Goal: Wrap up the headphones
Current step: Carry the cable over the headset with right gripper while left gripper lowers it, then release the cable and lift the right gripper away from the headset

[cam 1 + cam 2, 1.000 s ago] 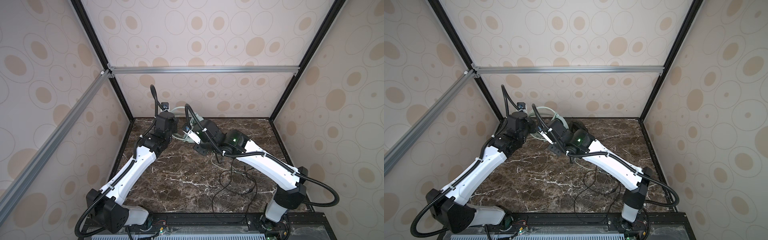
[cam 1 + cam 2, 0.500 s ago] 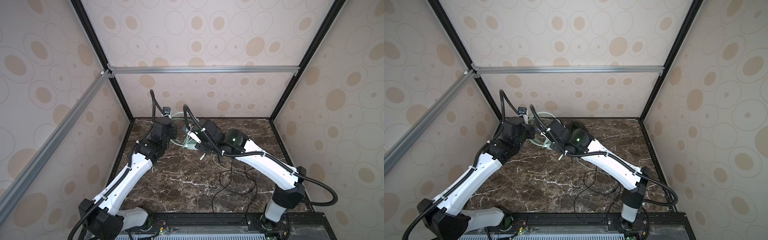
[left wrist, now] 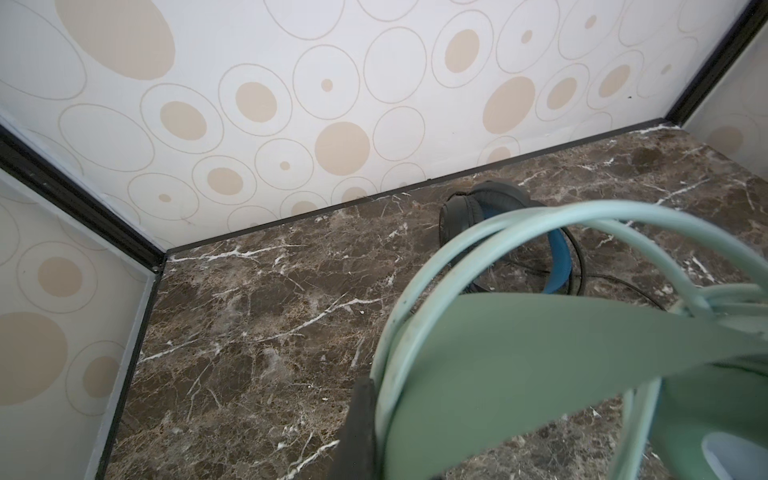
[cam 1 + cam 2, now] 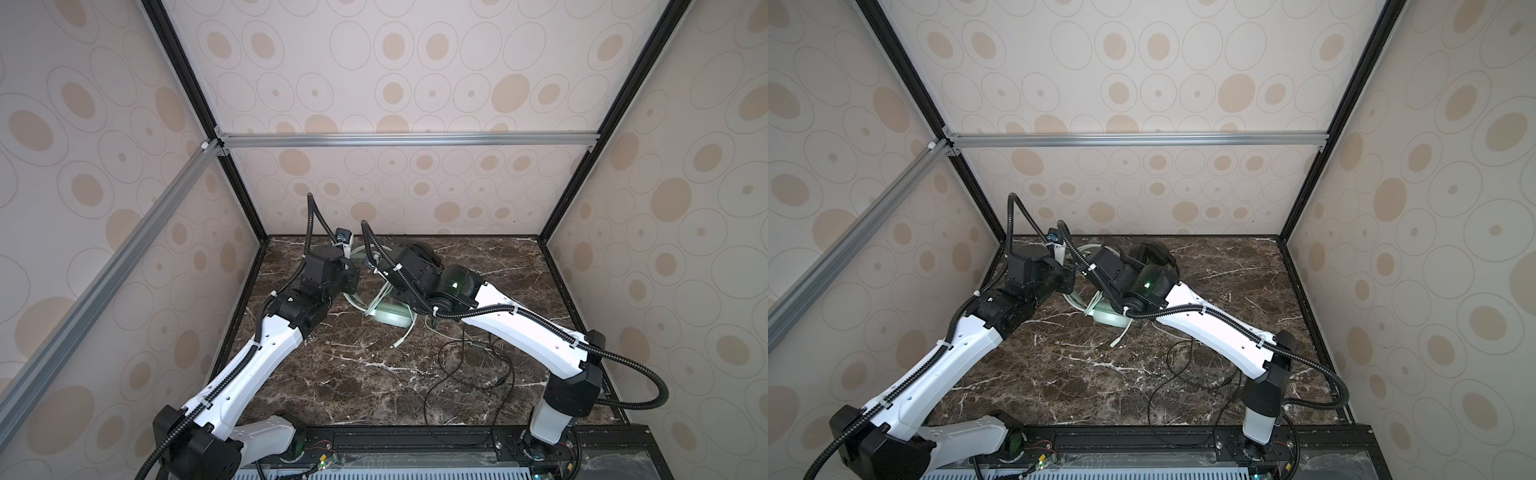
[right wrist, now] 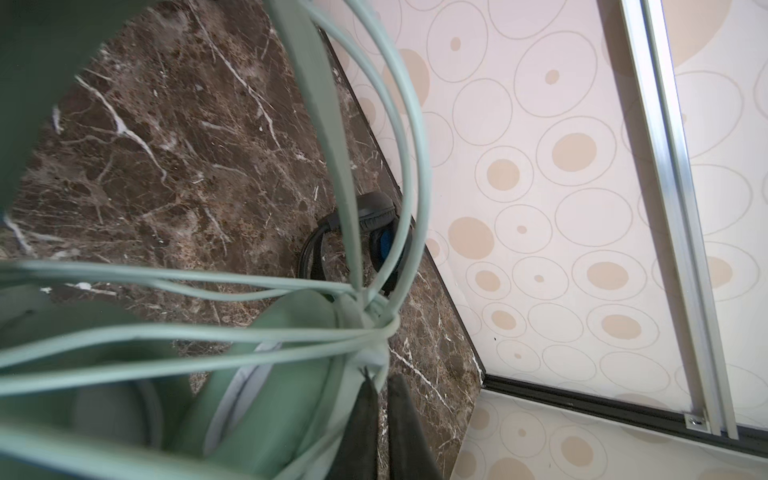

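Note:
The mint-green headphones [image 4: 390,316] hang between both wrists near the back left of the marble floor, with their pale cable [image 5: 232,282] looped in several turns round them. My left gripper [image 3: 374,436] is shut on the green headband [image 3: 519,345], one dark finger [image 3: 357,428] pressed beside a cable loop. The jaws of my right gripper [image 5: 382,376] stand almost together, with the tips pinching the cable where it bunches at an ear cup [image 5: 291,374]. The cable's plug end [image 4: 395,344] trails on the floor. The black headphones [image 3: 478,208] with a blue inner band lie by the back wall.
The black cable [image 4: 469,374] sprawls in loose loops over the front right of the floor [image 4: 353,386]. The back wall [image 4: 415,199] stands close to both wrists. An aluminium bar [image 4: 407,139] crosses above.
Both wrists have stayed near the back wall with the mint-green headphones between them. An ear cup and the cable's tail now show below the right wrist. A slit has appeared between the right jaws.

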